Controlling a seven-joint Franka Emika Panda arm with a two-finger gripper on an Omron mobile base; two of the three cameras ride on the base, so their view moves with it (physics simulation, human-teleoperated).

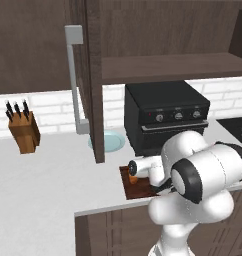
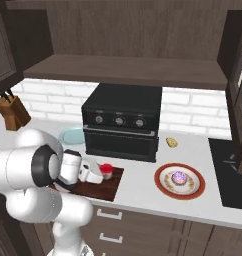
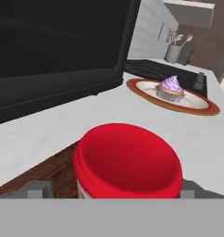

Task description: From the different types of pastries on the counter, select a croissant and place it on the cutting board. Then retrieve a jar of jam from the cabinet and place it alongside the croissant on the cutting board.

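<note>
- The tool [image 3: 112, 190] is low over the cutting board [image 2: 110, 186], at the near edge of the surface [image 2: 143, 197] in front of the black oven [image 2: 122, 121].
- Its two finger tips [image 3: 39, 187] stand wide apart on either side of the jam jar [image 3: 127, 162], with a gap between each tip and the jar; the tool is open and grips nothing.
- The jar, with its red lid, stands upright on the right end of the board; in the right base view it shows just beyond the white hand.
- In the left base view an orange-brown croissant [image 1: 133, 179] lies on the board, partly hidden behind the arm.
- To the right of the board, well apart from it, a frosted purple pastry [image 2: 179, 177] sits on a round red-rimmed plate [image 2: 163, 187].
- A small yellow-brown item [image 2: 171, 142] lies on the surface to the right of the oven; what it is cannot be told.
- A pale blue plate [image 1: 113, 141] lies left of the oven, behind the open cabinet door [image 1: 95, 85] with its grey bar handle [image 1: 73, 75].
- A knife block [image 1: 24, 131] stands far to the left against the tiled wall.
</note>
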